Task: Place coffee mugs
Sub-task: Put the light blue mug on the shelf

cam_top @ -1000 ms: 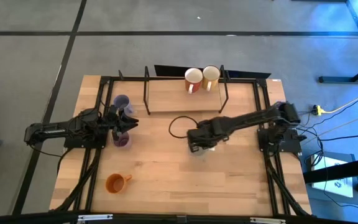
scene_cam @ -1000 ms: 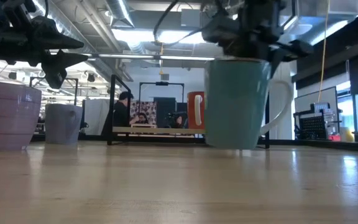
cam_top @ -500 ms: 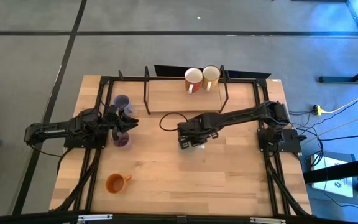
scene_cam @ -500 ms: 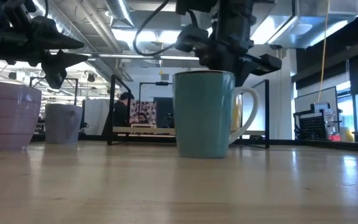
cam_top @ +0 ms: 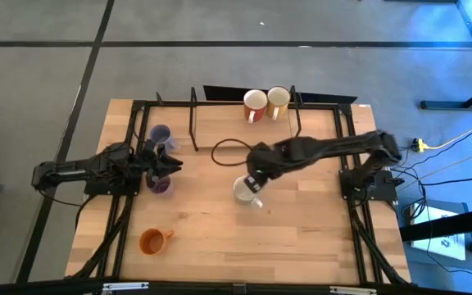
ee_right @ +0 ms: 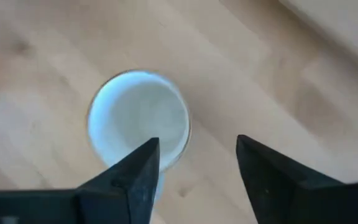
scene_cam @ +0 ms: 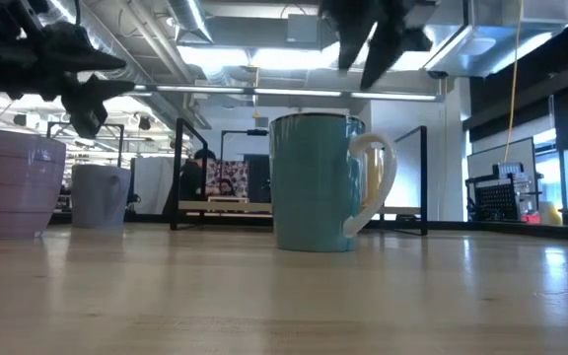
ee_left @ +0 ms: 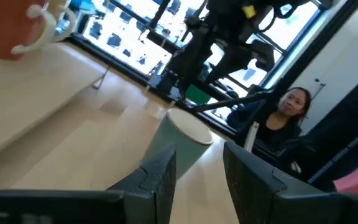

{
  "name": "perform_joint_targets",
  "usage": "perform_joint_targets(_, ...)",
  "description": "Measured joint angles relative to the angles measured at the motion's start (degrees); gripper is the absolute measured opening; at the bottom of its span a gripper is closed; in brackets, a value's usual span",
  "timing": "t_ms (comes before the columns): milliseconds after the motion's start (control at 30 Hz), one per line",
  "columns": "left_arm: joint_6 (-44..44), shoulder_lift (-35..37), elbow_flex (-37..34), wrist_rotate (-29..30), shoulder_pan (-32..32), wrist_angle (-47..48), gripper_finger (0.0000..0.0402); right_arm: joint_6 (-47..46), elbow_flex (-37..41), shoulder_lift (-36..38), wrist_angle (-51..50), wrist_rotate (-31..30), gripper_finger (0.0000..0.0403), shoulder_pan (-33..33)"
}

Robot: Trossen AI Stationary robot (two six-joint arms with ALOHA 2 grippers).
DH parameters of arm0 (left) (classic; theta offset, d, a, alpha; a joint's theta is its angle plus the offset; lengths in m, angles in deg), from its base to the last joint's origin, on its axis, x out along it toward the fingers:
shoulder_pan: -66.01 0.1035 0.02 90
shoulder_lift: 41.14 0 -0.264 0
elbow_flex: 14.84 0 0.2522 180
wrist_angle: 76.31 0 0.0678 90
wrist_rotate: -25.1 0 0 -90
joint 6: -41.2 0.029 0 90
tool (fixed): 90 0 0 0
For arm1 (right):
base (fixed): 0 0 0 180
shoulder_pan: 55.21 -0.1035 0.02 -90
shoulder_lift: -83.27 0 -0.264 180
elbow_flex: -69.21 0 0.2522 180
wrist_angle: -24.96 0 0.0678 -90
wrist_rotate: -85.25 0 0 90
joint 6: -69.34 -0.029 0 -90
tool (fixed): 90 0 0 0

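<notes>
Step in hand: the right hand [cam_top: 258, 174] hangs above the teal mug [cam_top: 245, 190], fingers apart and empty; the mug stands upright near the middle of the desk [cam_top: 318, 238], so this one looks set down and let go.
Left hand: the left hand [cam_top: 167, 164] hovers over a purple mug [cam_top: 161, 184] at the desk's left side, fingers apart with nothing between them; a second purple mug [cam_top: 160, 135] stands just behind.
Other mugs: an orange mug [cam_top: 154, 241] sits alone near the front left; two mugs [cam_top: 266, 103] stand side by side on the raised shelf [cam_top: 220, 123] at the back.
Next move, as I judge it: the right hand needs to clear the mug's rim without nudging it, then go for the next mug; the left would close on the purple one under it.
Materials and shapes: the mugs are glazed, smooth cylinders with loop handles; the teal one's handle points to the front right. The desk is pale planked wood with a matte grain; the shelf has thin black metal legs.
</notes>
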Motion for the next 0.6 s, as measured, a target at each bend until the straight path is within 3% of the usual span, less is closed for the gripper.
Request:
perform_joint_targets(200, 5.13, -9.17, 6.39, 5.33, -4.47, -0.14, 0.0126, 4.41, 5.47, 4.92, 3.6, -5.92, 0.0194, -9.49)
perform_joint_targets(433, 5.9, -28.19, 15.72, 11.29, -11.91, -0.06, 0.0126, -3.0, 22.72, 8.84, 10.81, -10.43, 0.0175, -18.01)
perform_joint_targets(600, 5.16, -42.41, 24.06, 15.23, -16.8, -0.09, 0.0126, -4.79, 34.5, 11.79, 21.94, -11.54, 0.0167, -19.53)
